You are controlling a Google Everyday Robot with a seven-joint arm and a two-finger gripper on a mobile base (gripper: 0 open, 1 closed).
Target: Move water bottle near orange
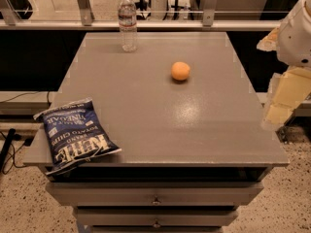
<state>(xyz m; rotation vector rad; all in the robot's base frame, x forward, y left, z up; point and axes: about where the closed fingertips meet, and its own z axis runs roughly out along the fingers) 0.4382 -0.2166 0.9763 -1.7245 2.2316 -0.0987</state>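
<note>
1. The water bottle (128,21) stands upright at the far edge of the table (160,130), at about 11 o'clock.
2. The orange (180,71) lies toward 1 o'clock of the table's centre, well apart from the bottle.
3. The claw (279,106) hangs off the table's right edge at 3 o'clock, far from both. It is released, not clenched.
4. By this layout the task looks unstarted: reaching, grasping, carrying and setting down all remain.
5. A blue chip bag (75,135) lies at 8 o'clock, clear of that route.
</note>
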